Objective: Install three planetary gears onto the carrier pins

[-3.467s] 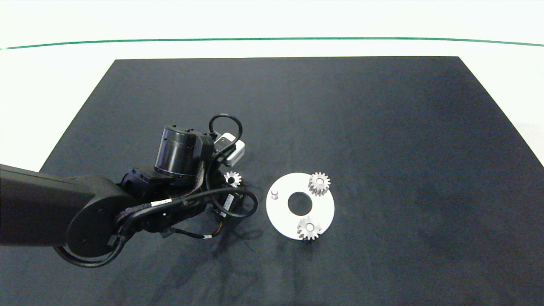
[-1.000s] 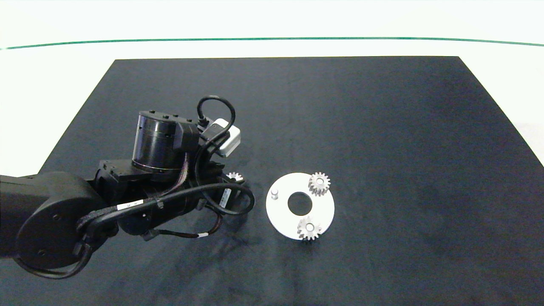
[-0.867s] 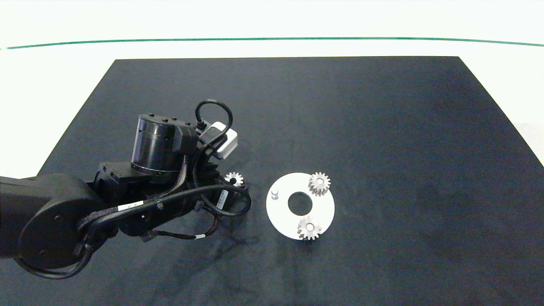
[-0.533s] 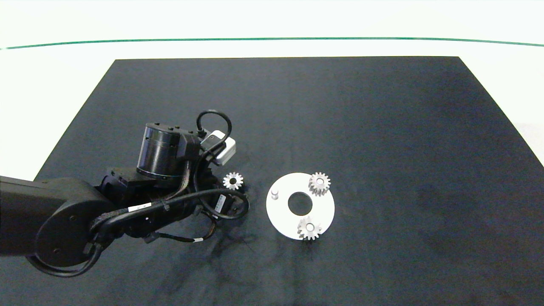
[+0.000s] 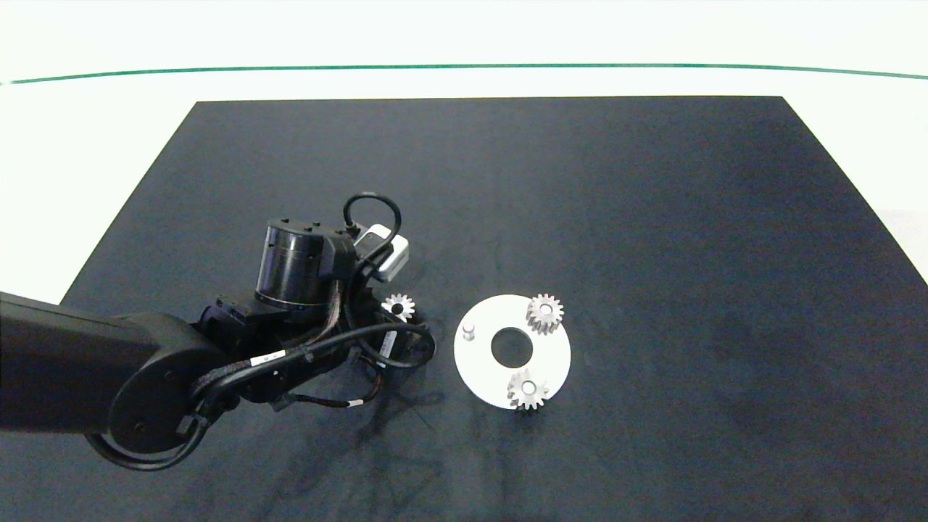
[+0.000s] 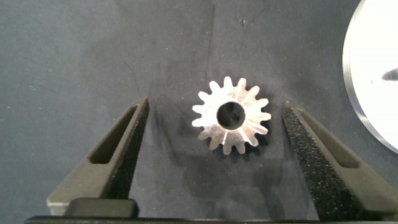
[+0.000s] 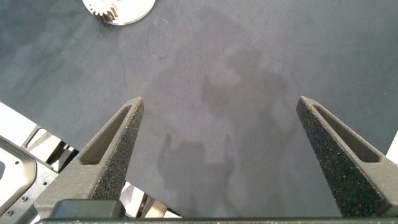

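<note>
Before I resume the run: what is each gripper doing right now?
Left gripper: open, straddling the loose gear on the black mat, not touching it.
Right gripper: open, empty, over bare mat.

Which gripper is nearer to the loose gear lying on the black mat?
Left. The left gripper is open and straddles the loose gear, one finger on each side. The right gripper is open over bare mat, off beyond the white disc.

loose gear [image 5: 398, 307] left of disc [image 5: 482, 362] | two gears [image 5: 544, 313] on disc
</note>
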Robot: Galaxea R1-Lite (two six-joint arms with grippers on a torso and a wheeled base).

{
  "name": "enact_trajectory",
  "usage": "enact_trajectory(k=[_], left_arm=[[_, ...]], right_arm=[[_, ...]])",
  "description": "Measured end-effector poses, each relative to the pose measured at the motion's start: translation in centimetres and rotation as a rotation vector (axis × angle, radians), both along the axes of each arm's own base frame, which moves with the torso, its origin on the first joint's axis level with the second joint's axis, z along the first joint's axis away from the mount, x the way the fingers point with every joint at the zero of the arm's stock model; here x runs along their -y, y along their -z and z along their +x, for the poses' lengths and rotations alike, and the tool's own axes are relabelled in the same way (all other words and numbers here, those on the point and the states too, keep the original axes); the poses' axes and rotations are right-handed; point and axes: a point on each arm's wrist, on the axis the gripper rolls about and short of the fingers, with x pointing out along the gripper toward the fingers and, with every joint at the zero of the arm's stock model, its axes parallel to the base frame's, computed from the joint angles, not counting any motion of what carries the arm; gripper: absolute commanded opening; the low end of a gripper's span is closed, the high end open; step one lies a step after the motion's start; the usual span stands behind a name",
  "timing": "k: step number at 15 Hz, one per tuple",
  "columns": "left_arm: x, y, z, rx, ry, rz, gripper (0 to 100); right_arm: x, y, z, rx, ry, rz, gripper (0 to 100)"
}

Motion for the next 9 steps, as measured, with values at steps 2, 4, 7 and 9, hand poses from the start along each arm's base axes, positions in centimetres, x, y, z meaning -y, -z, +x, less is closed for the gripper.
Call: enact_trajectory(k=[2,4,7,9], left_arm=[[-0.02,0.14,0.06,-0.004,-0.002,0.003,79],[-0.11,0.18,0.13,-0.005,-0.005,0.002,75],[-0.27,0.20,0.20,-0.007,-0.010,0.002,69],[-0.35,0.31,0.17,-0.010,-0.011,0.003,66]], right_arm=[[0.00,0.00,0.00,0.000,0.000,0.000,100],[0.00,0.02,0.01,-0.001,0.000,-0.001,100],[-0.01,0.03,0.02,-0.002,-0.001,-0.001,100],[-0.01,0.04,0.02,-0.002,0.000,-0.001,100]])
